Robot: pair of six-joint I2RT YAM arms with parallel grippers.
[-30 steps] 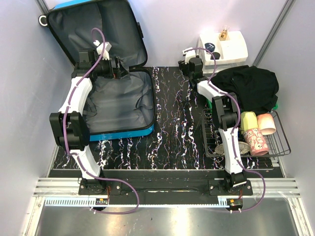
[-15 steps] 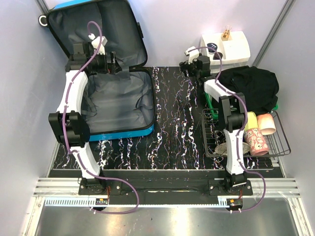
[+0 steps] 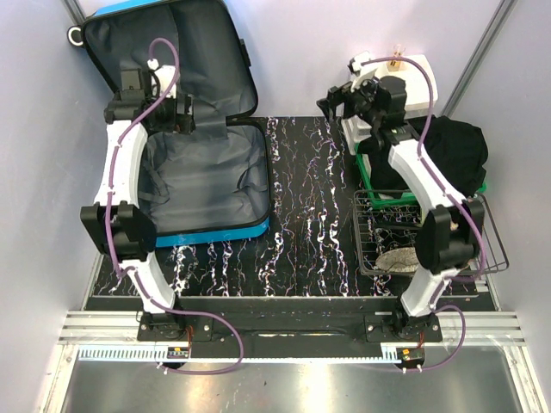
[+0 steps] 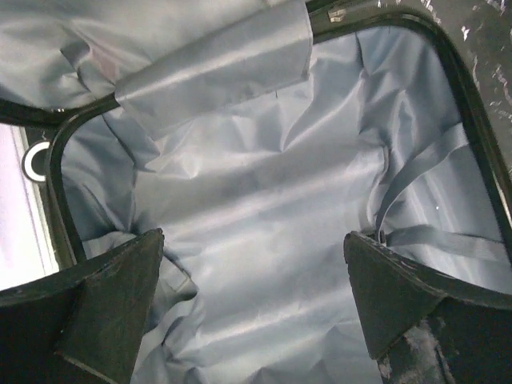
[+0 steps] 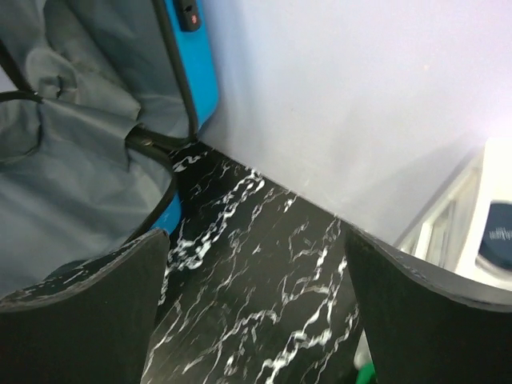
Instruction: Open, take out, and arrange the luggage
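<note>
The blue luggage (image 3: 215, 232) lies open at the left of the table, with its lid leaning on the back wall. Its grey lining (image 3: 207, 176) is bare; I see nothing inside. My left gripper (image 3: 182, 116) hovers over the hinge end, open and empty. In the left wrist view (image 4: 254, 240) only lining and grey straps (image 4: 416, 176) show between its fingers. My right gripper (image 3: 327, 103) is open and empty above the back of the table, beside the white organiser. Its wrist view (image 5: 256, 234) shows marble table, with the luggage's blue edge (image 5: 200, 72) at left.
A white drawer organiser (image 3: 417, 82) stands at the back right. Black cloth (image 3: 456, 151) lies over a green tray (image 3: 370, 176). A wire basket (image 3: 379, 241) sits in front of it, partly hidden by my right arm. The walls close in on both sides.
My left gripper has drawn back to the left, toward the lid. My right arm has risen and swung right, and it now hides the cups in the basket.
</note>
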